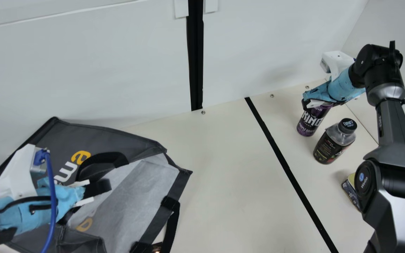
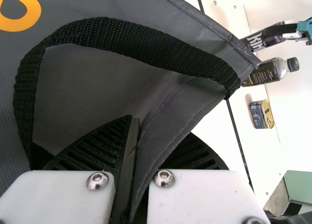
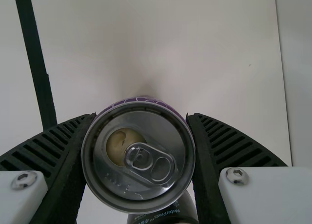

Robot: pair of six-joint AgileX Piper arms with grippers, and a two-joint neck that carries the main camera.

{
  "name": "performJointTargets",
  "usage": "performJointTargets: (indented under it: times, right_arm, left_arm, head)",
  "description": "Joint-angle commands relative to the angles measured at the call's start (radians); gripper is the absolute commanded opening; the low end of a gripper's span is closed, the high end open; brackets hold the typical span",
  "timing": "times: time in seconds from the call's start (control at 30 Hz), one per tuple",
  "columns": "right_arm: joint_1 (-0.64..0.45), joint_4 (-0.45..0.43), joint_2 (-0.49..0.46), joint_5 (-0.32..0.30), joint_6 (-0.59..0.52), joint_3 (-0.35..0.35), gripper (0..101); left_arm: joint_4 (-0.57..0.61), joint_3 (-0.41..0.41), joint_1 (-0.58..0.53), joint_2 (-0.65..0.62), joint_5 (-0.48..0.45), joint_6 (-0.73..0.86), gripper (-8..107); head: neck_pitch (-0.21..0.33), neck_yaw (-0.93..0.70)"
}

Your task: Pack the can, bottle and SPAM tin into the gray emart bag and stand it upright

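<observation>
Our left hand (image 1: 97,191) pinches the gray emart bag (image 1: 118,137); our right hand (image 1: 316,103) grasps the can (image 1: 309,121).
Nearest us, the bag lies on the counter (image 1: 223,175), a fold of its fabric clamped in our left hand beside a black handle (image 2: 131,41). Well apart to the bag's right we have the SPAM tin (image 1: 351,189), then, farther off on that same side of the bag, the upright bottle (image 1: 332,144), and beyond that the can, held around its top end.
</observation>
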State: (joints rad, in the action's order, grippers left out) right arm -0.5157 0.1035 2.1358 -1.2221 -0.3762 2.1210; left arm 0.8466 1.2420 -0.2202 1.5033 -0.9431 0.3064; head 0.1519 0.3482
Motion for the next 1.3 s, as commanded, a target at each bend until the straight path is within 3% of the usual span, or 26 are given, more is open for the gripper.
performJointTargets:
  times: [0.0,0.47,1.27]
  right_arm:
    - [0.003,0.004,-0.007,0.002,-0.007,-0.002,0]
    - [0.029,0.025,-0.116,0.002,-0.059,-0.073,0]
    - [0.050,0.049,-0.375,0.002,-0.215,-0.326,0]
  left_arm:
    - [0.000,0.000,0.000,0.000,0.000,0.000,-8]
    - [0.000,0.000,0.000,0.000,0.000,0.000,-8]
    - [0.000,0.000,0.000,0.000,0.000,0.000,-8]
  head:
    - [0.023,0.001]
    - [0.023,0.001]
    - [0.023,0.001]
